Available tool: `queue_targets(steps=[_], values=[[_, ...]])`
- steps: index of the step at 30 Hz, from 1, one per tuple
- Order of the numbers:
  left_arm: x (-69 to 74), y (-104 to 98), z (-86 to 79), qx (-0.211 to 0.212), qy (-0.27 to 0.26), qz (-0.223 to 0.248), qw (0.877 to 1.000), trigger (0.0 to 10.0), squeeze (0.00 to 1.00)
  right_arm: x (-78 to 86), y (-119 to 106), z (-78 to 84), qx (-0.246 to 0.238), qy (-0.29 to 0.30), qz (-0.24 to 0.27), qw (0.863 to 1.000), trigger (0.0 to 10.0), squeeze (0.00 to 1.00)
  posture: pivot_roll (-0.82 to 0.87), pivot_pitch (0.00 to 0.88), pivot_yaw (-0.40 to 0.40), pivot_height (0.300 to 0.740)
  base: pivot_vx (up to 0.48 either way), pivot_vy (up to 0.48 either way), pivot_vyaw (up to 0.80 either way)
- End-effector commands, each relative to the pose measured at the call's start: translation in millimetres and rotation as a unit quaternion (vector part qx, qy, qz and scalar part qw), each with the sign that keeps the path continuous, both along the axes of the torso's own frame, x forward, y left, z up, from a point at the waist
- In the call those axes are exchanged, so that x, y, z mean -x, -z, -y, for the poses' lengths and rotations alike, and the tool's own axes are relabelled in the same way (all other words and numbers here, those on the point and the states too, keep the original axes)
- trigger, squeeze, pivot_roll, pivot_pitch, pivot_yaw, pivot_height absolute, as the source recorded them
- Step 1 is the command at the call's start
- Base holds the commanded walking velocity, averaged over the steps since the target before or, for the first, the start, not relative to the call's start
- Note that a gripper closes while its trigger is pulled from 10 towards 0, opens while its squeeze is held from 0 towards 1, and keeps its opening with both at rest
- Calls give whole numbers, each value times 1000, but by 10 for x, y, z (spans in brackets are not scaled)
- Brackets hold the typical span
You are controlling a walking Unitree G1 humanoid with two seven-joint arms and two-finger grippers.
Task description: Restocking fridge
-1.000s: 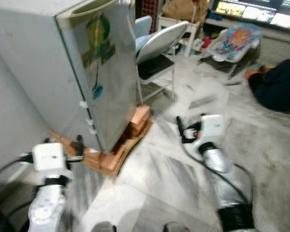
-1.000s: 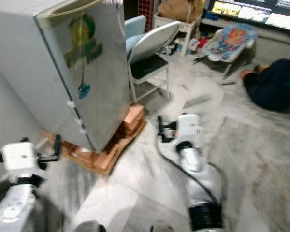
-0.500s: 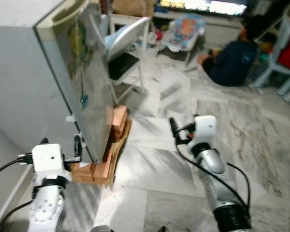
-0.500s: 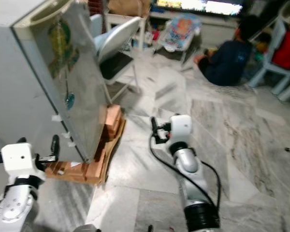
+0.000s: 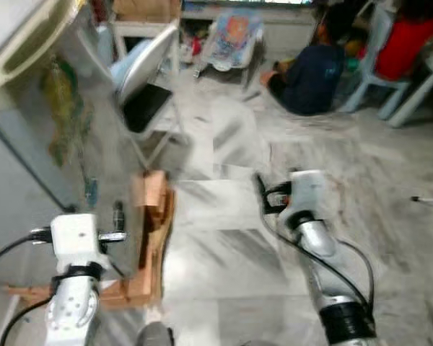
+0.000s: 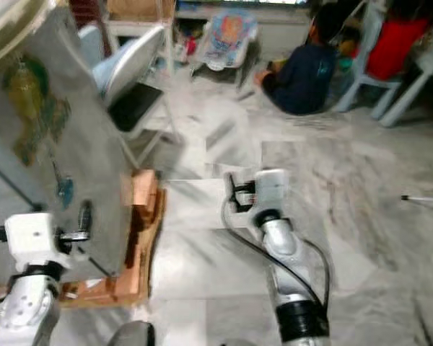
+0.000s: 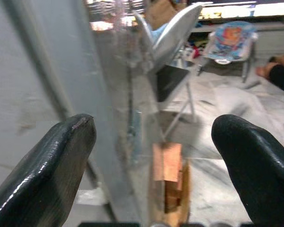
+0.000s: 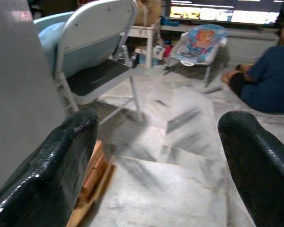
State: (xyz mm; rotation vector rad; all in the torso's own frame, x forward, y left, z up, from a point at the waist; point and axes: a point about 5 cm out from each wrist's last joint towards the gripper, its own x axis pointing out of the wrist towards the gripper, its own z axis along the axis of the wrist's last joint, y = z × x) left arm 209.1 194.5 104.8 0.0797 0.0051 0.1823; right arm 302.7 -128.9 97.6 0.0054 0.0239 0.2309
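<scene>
Marble floor (image 5: 224, 252), blurred. Grey fridge (image 6: 50, 144) at left on wooden blocks (image 6: 141, 209), door closed. Left gripper (image 7: 154, 156) and right gripper (image 8: 156, 156): spread wide, empty. Folding chair (image 5: 148, 72) behind.

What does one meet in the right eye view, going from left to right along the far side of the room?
Fridge → folding chair → baby bouncer → seated person in dark blue → person in red.
</scene>
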Motion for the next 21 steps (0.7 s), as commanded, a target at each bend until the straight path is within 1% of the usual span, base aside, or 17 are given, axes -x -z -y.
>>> queue_targets(steps=[1, 5, 15, 21], values=[[27, 14, 24, 0, -2, -4, 1000, 10000, 0, 14, 13, 108, 9, 14, -2, 1000, 10000, 0, 20, 95, -40, 740, 0, 0, 0], [35, 36, 7, 3, -13, -10, 1000, 10000, 0, 17, 21, 107, 10, 12, -2, 1000, 10000, 0, 21, 96, -40, 740, 0, 0, 0], [21, 24, -29, -3, -13, -7, 1000, 10000, 0, 40, 47, 98, 10, 12, -8, 1000, 10000, 0, 20, 105, -39, 740, 0, 0, 0], [13, 14, -32, -4, -12, -5, 1000, 10000, 0, 47, 54, 129, 14, 11, -8, 1000, 10000, 0, 18, 105, -39, 740, 0, 0, 0]])
